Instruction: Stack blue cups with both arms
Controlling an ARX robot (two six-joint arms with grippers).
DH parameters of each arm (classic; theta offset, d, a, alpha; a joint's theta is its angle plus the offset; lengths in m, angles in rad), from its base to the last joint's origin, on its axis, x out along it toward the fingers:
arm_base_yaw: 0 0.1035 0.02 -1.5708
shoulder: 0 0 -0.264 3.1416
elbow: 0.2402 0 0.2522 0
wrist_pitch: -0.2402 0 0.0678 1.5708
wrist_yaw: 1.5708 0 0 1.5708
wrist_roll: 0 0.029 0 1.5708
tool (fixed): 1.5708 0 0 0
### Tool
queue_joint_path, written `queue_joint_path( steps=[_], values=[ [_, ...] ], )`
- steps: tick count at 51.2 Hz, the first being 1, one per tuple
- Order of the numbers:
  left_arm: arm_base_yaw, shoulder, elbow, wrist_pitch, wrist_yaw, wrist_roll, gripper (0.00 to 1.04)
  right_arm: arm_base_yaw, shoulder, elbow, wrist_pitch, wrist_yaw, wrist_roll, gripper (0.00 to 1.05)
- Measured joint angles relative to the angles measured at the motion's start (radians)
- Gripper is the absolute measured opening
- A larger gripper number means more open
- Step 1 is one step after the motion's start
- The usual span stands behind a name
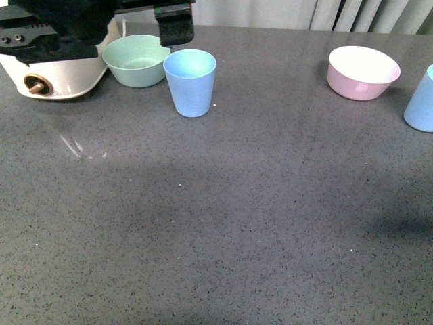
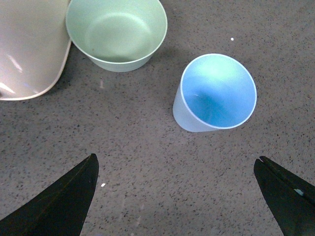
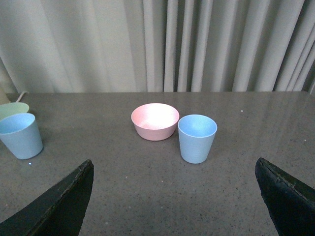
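A light blue tapered plastic tumbler [image 1: 191, 82] stands upright, upper left of centre. Its twin [image 1: 423, 100] — upright too — meets the right edge.

We see soft, even light, a faint glare streak on the desk [image 1: 81, 147], and sharp focus throughout.

Home-like kitchen counter [image 1: 237, 223] (speckled grey), pale curtains [image 3: 197, 44] behind
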State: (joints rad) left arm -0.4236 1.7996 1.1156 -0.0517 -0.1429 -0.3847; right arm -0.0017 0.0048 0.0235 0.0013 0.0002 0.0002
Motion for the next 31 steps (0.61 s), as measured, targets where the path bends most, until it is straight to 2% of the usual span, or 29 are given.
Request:
queue_joint_path(
  steps=[14, 31],
  values=[
    [-0.064, 0.180, 0.199, -0.116, -0.071, -0.036, 0.96, 0.000, 0.000, 0.000, 0.000, 0.000, 0.000, 0.96],
    [-0.074, 0.315, 0.383, -0.238, -0.116, -0.060, 0.96, 0.000, 0.000, 0.000, 0.000, 0.000, 0.000, 0.96]
  ],
)
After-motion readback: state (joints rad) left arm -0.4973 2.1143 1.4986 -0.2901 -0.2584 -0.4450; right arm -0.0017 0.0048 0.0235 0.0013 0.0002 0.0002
